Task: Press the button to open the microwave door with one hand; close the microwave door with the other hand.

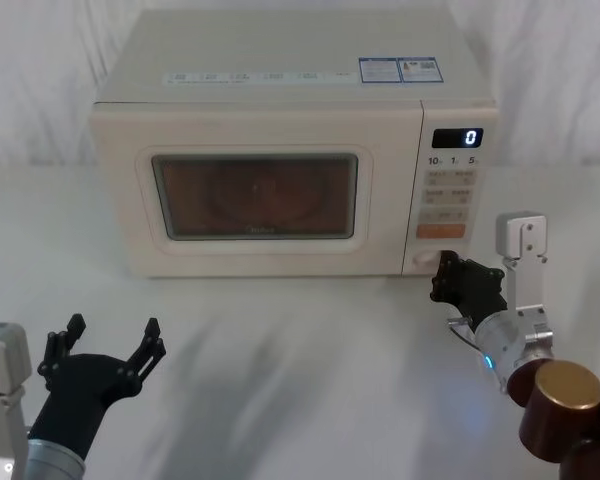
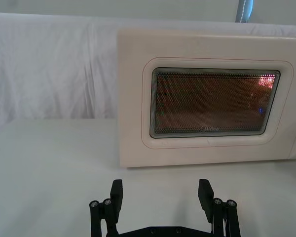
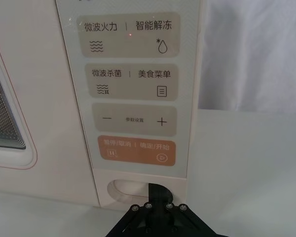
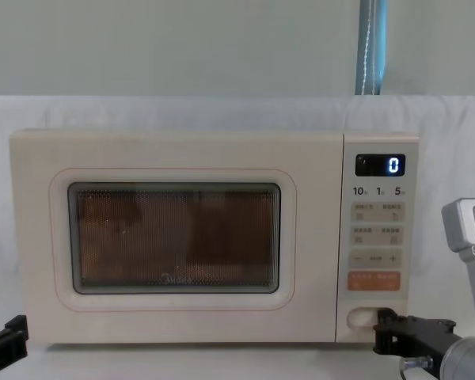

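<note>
Wide cream pill-shaped plastic button (image 3: 130, 188) at control panel bottom: stiff, needs firm push. Right black two-fingered end effector (image 1: 450, 268) fingers together, tip on it. Cream microwave door (image 1: 255, 195) closed, rigid, light swing. Left end effector (image 1: 108, 340) spread wide, near counter front-left edge.

Bare table (image 1: 280, 350) before the shut microwave door (image 1: 255, 195), unobstructed.
</note>
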